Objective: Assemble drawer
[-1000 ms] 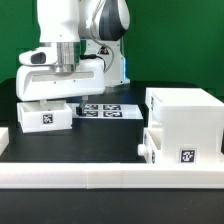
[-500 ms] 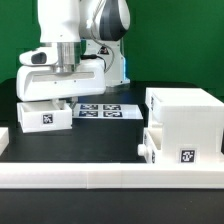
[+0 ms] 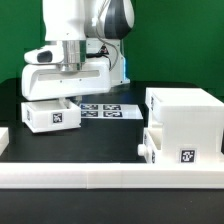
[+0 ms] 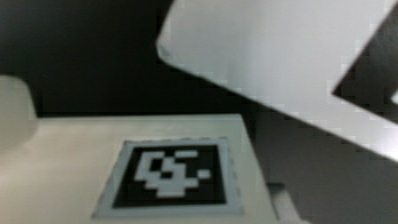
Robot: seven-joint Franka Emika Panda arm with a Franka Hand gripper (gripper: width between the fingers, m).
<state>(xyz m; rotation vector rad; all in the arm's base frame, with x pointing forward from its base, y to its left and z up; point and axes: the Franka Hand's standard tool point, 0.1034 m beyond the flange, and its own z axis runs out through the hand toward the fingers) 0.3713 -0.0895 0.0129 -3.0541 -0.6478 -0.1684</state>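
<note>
A small white open-top tray (image 3: pixel 52 117) with a square tag on its front is at the exterior view's left, just under my hand. My gripper (image 3: pixel 60 100) reaches down into the tray, and the tray hides the fingertips. The tray moves along with my hand, so the gripper is shut on it. In the wrist view the tray's tag (image 4: pixel 173 176) fills the near field and no fingers show. The tall boxy housing (image 3: pixel 183 112) stands at the exterior view's right. A second small tray (image 3: pixel 180 152) with a tag sits low inside the housing, sticking out at its left side.
The marker board (image 3: pixel 100 110) lies flat on the black table between the held tray and the housing. A long white rail (image 3: pixel 100 180) runs along the table's front edge. A slanted white slab (image 4: pixel 267 50) crosses the wrist view.
My hand and the small tray have shifted together toward the exterior view's right, nearer the marker board. The housing and the second tray have not moved.
</note>
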